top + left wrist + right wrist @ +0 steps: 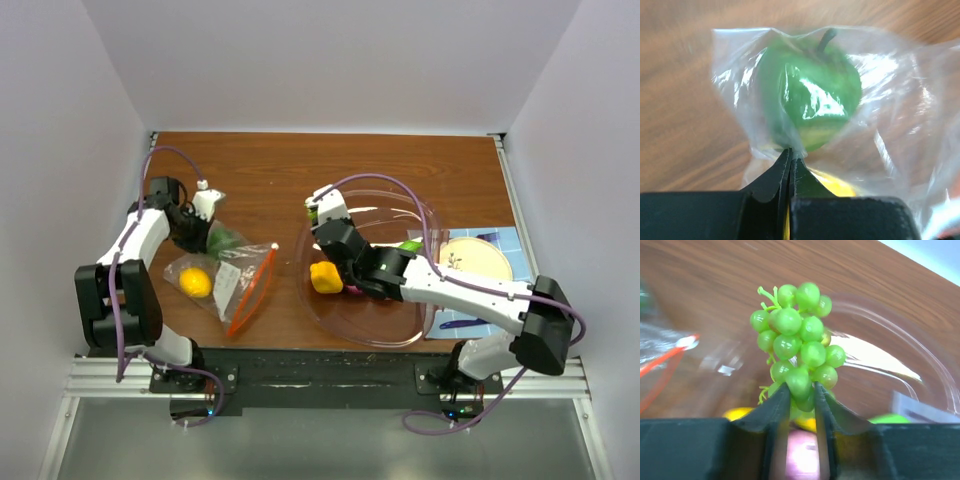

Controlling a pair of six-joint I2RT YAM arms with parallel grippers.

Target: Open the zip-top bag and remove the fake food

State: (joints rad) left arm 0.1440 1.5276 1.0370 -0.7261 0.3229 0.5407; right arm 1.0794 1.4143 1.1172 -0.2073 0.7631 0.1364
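Top view: the zip-top bag point(228, 278) lies flat on the wooden table point(260, 170), lower left of frame. Its red-orange zip strip point(255, 290) runs along the edge facing the clear bowl point(432, 232), and the strip's two halves look parted.

The left gripper point(207, 236) is at the bag's upper-left corner. In the left wrist view its jaws are pressed together on a fold of the bag's plastic. A green apple point(812, 95) sits inside the bag just past the tips. A yellow fruit point(196, 283) is also inside, toward the lower left.

The right gripper point(317, 213) is over the bowl's upper-left rim, frame centre. In the right wrist view its fingers are clamped on the lower end of the green grapes point(799, 342), with the bunch upright and outside the bag.

The bowl holds a yellow piece point(325, 277) and a green piece point(410, 245). A plate point(478, 258) sits just right of the bowl.
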